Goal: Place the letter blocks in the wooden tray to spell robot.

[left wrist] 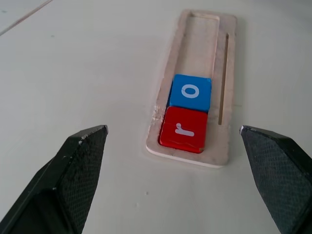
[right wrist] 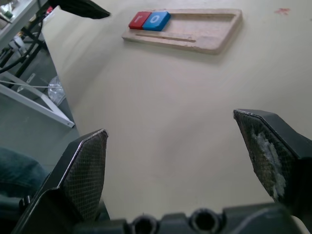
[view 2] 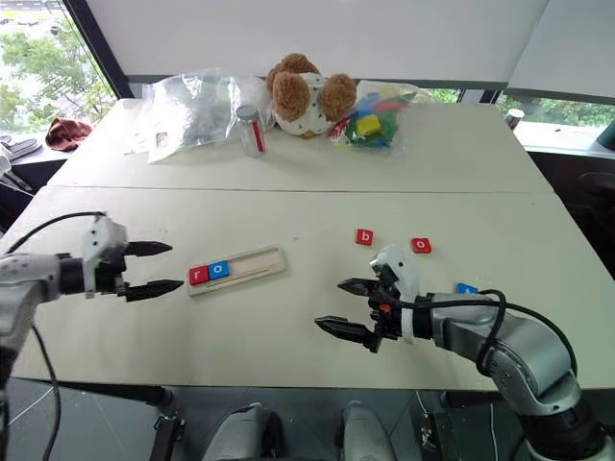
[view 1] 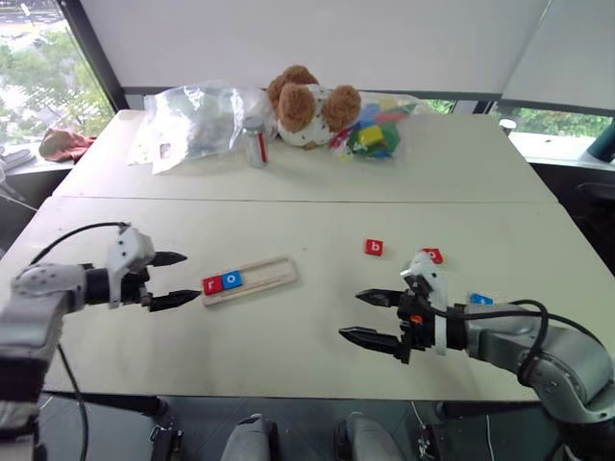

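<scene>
Wooden tray (view 1: 249,280): lies flat on the desk (view 1: 288,346), left of the desk's middle, nearer the front edge than the back, its long side running slightly askew to that edge.
Red r block (view 1: 212,284): sits in the tray's groove at the tray's left end.
Blue o block (view 1: 232,280): in the groove, touching the r block on its right; the rest of the groove to the right is bare wood.
Red b block (view 1: 374,247): flat on the desk, right of the tray and apart from it.
Red o block (view 2: 421,245): on the desk, just right of the b block, toward the desk's right edge.
Blue block (view 2: 466,288): on the desk by the right arm, partly hidden; its letter cannot be read.
Left gripper (view 1: 176,279): fingers spread wide with nothing between them, hovering just beside the tray's left end, tips aimed at the r block; no contact with the tray.
Right gripper (view 1: 371,317): fingers spread wide, holding nothing, above the desk near the front edge, in front of the b block and right of the tray, well apart from the tray.
Back of the desk: 2 plastic bags, a small jar (view 1: 255,142) and a brown teddy bear (view 1: 309,106) lie along the back edge.
</scene>
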Controlling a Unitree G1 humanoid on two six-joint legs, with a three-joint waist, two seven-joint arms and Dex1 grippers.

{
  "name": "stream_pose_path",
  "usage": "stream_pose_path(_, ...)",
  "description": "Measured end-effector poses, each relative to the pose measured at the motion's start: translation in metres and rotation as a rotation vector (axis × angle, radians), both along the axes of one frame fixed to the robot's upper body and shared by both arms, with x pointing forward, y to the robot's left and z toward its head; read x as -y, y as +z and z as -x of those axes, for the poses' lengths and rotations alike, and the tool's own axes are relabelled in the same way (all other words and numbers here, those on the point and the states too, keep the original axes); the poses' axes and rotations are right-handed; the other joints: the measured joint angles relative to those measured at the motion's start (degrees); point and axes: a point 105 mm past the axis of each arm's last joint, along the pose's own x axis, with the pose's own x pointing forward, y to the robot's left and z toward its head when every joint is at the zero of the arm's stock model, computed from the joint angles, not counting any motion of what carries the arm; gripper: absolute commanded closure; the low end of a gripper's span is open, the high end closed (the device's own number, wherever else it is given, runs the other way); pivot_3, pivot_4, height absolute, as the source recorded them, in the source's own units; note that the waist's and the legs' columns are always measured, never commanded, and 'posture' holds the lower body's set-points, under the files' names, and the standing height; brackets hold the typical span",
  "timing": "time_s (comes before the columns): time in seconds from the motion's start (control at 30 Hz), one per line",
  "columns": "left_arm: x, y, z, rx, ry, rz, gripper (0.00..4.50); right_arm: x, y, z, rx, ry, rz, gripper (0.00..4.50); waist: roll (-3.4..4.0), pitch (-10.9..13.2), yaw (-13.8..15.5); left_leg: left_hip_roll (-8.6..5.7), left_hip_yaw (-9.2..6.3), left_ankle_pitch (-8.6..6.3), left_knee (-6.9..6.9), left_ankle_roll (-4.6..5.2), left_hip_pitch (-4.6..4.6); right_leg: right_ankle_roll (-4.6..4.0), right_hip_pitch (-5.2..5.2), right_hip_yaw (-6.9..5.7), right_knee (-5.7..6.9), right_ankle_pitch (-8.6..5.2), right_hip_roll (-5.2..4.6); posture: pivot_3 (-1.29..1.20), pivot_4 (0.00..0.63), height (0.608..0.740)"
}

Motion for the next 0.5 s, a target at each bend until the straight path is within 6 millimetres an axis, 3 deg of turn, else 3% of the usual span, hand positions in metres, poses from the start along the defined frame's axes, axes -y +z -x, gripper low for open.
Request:
stream_pose_path(0.2, 0.017, -0.010, -0.022, 0.037, -0.102, -0.042, 0.00, -0.002, 0.003, -0.003, 0.016, 0.004, 0.002, 0.03, -0.06, 0.01, 0.34, -0.01, 0.09, -0.01, 0.13, 0.03, 0.01, 0.02, 0.02, 0.08, 0.04, 0.01, -0.01, 0.00, 0.150, 0.740)
stream_pose_path(0.3, 0.018, -0.022, -0.025, 0.024, -0.126, -0.071, 0.00, -0.001, 0.002, -0.003, 0.008, -0.005, 0.005, 0.03, -0.06, 0.00, 0.18, 0.00, 0.12, -0.03, 0.13, 0.05, 0.02, 0.03, 0.01, 0.12, 0.04, 0.02, -0.01, 0.00, 0.150, 0.740)
stream_pose_path(0.5, 0.019, -0.024, -0.024, 0.016, -0.147, -0.060, 0.00, 0.002, -0.003, 0.000, -0.013, -0.025, 0.013, 0.03, -0.07, -0.01, 0.22, 0.03, 0.11, -0.03, 0.12, 0.05, 0.07, 0.03, 0.03, 0.14, 0.09, 0.02, -0.03, 0.00, 0.150, 0.740)
